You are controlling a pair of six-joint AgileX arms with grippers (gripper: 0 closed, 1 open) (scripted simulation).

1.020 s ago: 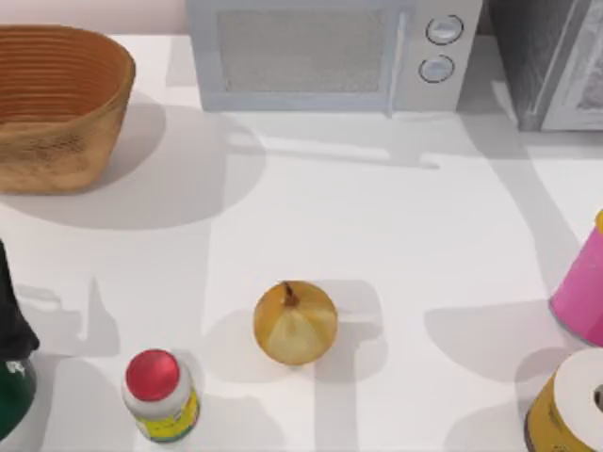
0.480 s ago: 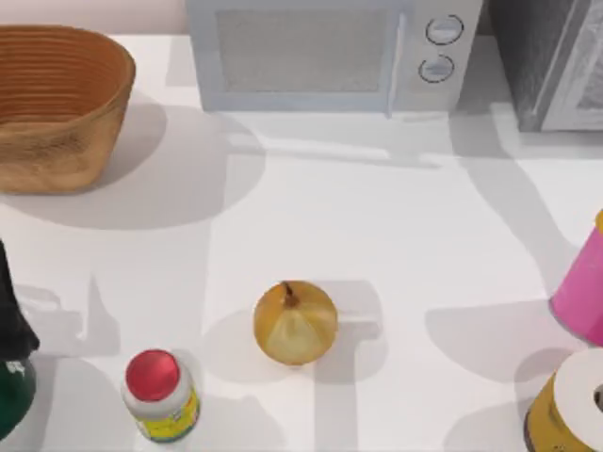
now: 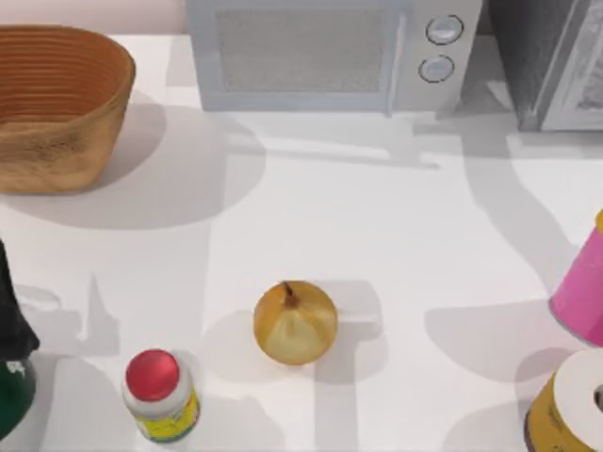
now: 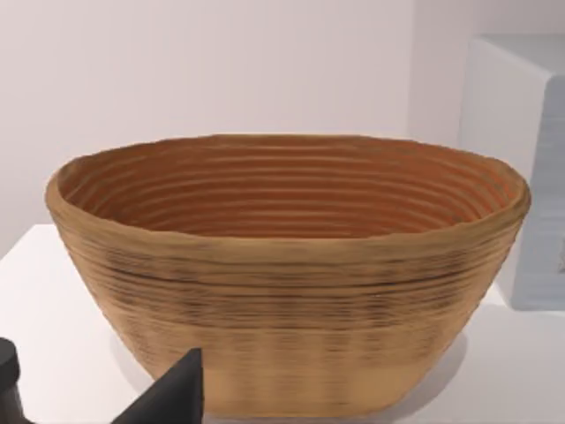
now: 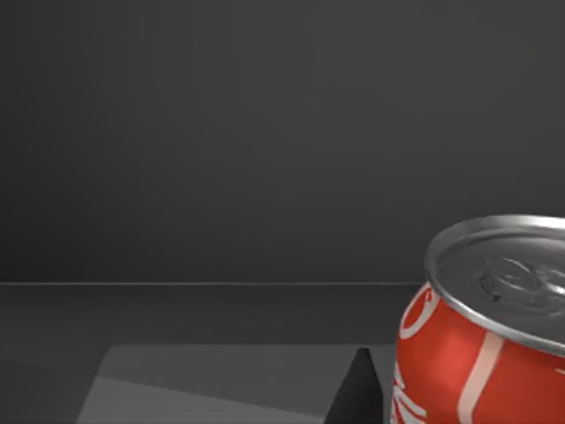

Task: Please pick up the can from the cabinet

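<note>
On the white tabletop, from left to right, sit a ribbed woven basket, a red-capped bottle, a round onion and a boxy microwave. Farther right, the glossy red can with its ridged metal lid stands upright inside the dark cabinet. Judging by the right wrist view, the right end effector is beside it but hasn't lifted it; I cannot tell either end effector's grip.

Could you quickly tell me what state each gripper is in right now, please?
Left gripper: cannot be told; its wrist view faces the wicker basket.
Right gripper: cannot be told; its wrist view has the red can close by in the dark cabinet.
</note>
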